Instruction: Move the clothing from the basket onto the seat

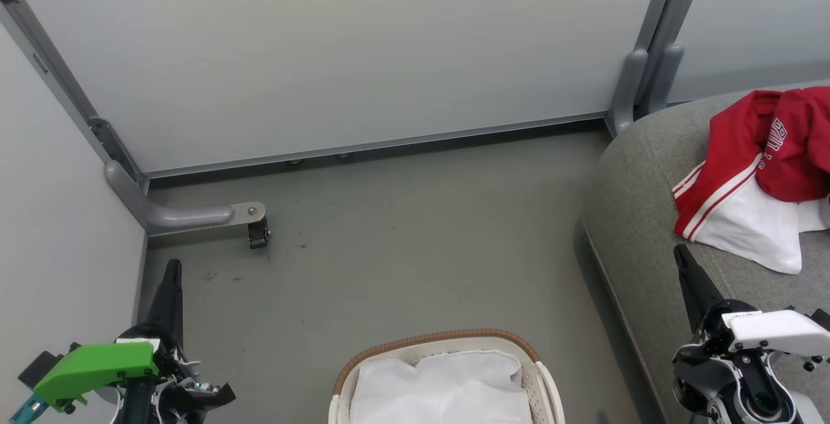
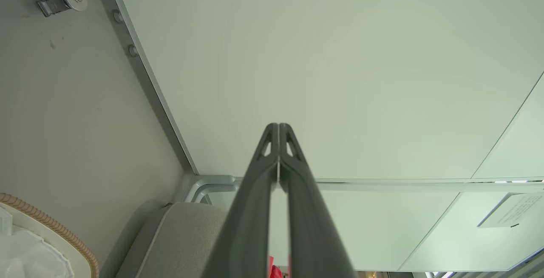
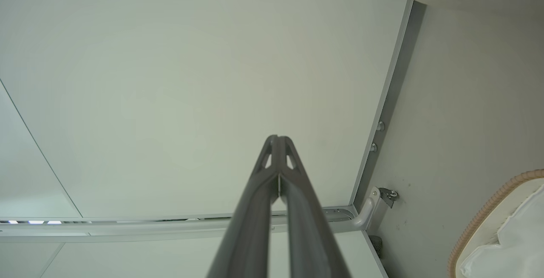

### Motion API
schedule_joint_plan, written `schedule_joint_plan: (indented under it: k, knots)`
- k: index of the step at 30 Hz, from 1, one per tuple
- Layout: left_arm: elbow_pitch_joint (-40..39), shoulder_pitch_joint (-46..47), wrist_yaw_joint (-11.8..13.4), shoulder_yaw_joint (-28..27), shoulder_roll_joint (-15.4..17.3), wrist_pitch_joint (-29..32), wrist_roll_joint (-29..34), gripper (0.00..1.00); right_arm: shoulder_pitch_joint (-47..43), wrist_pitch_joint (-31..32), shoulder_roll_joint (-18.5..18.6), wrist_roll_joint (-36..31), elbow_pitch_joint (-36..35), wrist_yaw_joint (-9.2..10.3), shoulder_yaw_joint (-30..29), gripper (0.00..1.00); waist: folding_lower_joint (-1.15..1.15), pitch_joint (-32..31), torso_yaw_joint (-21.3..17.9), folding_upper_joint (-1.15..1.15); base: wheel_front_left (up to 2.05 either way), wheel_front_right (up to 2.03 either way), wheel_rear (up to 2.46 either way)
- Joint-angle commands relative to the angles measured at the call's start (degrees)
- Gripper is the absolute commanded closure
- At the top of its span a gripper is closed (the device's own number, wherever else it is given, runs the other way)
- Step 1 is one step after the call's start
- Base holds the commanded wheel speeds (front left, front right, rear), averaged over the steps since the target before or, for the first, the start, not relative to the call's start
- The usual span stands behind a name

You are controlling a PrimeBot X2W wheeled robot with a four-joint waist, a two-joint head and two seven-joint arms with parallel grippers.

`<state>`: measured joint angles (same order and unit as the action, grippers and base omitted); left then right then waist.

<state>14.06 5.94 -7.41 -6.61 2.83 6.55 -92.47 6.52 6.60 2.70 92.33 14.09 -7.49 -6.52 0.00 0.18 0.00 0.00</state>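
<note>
Grey floor [image 1: 402, 249] in a corner of pale wall panels [image 1: 356, 54].
The clothing [image 1: 758, 171], red and white, lies heaped on the seat [image 1: 635, 203] at the right; the basket [image 1: 441, 345] stands on the floor with its white liner [image 1: 447, 391] showing. At the lower corners, the left gripper [image 1: 172, 267] and right gripper [image 1: 681, 254], fingers pressed together, hold nothing.

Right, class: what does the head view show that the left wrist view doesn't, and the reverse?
Head view, not the wrist's: the right gripper, shut, and the white lettering on the red clothing, which lies on the grey seat. Left wrist view, not the head's: a printed paper notice on a wall panel. Both: the shut left gripper, the laundry basket with its white liner, the seat, the caster bracket.
</note>
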Motion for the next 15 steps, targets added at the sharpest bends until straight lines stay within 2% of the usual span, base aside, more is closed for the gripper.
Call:
schedule_joint_plan:
  k: [1, 15]
  knots:
    - [-0.1, 0.6, -0.2, -0.1, 0.1, 0.2, 0.2, 1.00, -0.6, 0.1, 0.3, 0.2, -0.2, 0.00, -0.1, 1.00, 0.00, 0.0, 0.0, 0.00, 0.00, 0.00, 0.00]
    - [-0.1, 0.6, -0.2, -0.1, 0.1, 0.2, 0.2, 1.00, -0.6, 0.1, 0.3, 0.2, -0.2, 0.00, -0.1, 1.00, 0.00, 0.0, 0.0, 0.00, 0.00, 0.00, 0.00]
